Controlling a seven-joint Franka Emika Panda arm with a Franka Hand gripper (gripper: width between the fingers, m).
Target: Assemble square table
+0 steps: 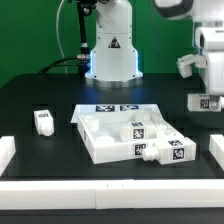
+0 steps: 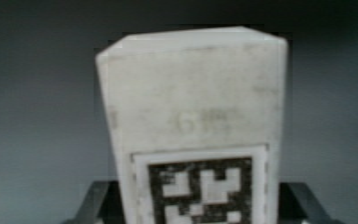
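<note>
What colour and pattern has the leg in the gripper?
White leg with a black-and-white square tag; clearest in the wrist view.

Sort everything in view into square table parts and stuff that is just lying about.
Job: tabletop slab; held leg in the shut gripper; loose leg at the exterior view's left; legs at the slab.
Lying about: marker board; long white bars.
</note>
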